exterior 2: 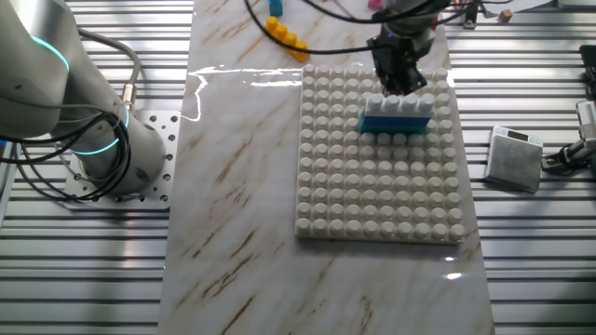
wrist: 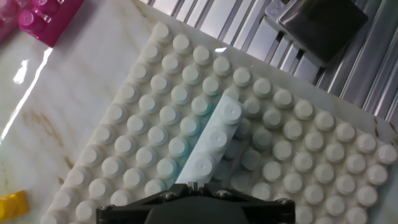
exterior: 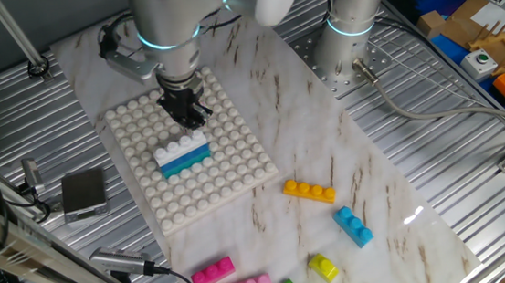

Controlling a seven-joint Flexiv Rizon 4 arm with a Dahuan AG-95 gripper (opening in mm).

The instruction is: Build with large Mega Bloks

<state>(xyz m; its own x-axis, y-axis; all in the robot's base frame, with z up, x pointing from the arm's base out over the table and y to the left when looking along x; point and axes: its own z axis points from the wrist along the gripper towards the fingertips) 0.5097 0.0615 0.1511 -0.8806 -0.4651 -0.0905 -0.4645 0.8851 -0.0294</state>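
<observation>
Gripper (exterior: 192, 116) above white brick (exterior: 183, 148) (no legible writing) on blue brick on teal brick (exterior: 185, 164).

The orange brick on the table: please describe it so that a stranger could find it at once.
Start at the white studded baseplate on the marble table. Loose bricks lie past its lower right corner; the orange brick is nearest to the plate, above the blue brick. It alone is orange, long and flat.

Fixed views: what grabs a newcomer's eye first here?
The white studded baseplate in the middle of the marble table, carrying a white brick on a blue brick on a teal brick. The black gripper hangs right above that stack; jaws closed. Loose bricks lie off the plate: orange, blue, pink.
</observation>
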